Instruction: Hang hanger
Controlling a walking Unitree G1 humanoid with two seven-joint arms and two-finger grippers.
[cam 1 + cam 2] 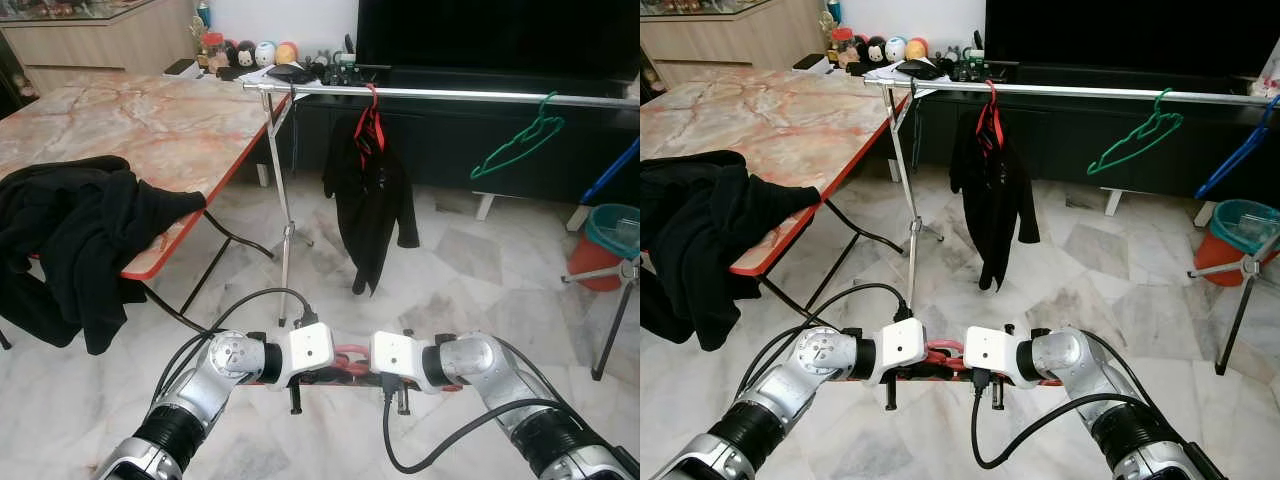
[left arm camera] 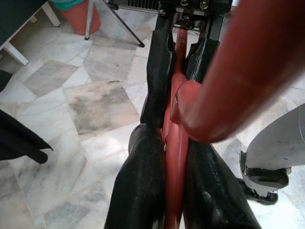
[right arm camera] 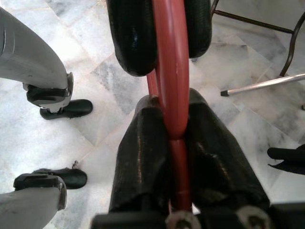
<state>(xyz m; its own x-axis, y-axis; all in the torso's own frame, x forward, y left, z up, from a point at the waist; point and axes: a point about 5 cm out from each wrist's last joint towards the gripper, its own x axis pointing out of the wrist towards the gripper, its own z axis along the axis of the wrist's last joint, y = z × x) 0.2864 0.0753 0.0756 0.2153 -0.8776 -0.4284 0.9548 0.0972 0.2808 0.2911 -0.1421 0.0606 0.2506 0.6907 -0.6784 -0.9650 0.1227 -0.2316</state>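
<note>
Left claw (image 2: pixel 174 143): near and low in front of the robot, its two black fingers pressed together on the red hanger, pointing right toward the other claw.
Right claw (image 3: pixel 171 119): just right of the left one and facing it, fingers likewise pinching the same red hanger.
Red hanger (image 1: pixel 350 358): held between the two claws above the marble floor, well short of the rail; only a short red stretch shows between the white wrist housings in the head views.
Floor (image 1: pixel 460 270): pale marble tiles with grey patches.
Rail (image 1: pixel 450 93): silver bar running left to right across the far side, carried at its left end by a thin tripod stand (image 1: pixel 285 235).
Black jacket (image 1: pixel 368 195): hangs from the rail on its own red hanger, left of the middle.
Green hanger (image 1: pixel 515 140): bare, hooked on the rail to the right of the jacket, tilted.
Surface (image 1: pixel 150 120): marble-patterned folding top with a red edge, at the left.
Black clothes (image 1: pixel 70 235): heaped on the near corner of the surface and drooping over its edge.
Bucket (image 1: pixel 605 245): orange with a teal rim, far right on the floor.
Toys (image 1: pixel 260 52): small round figures in a row on the cabinet behind the surface.
</note>
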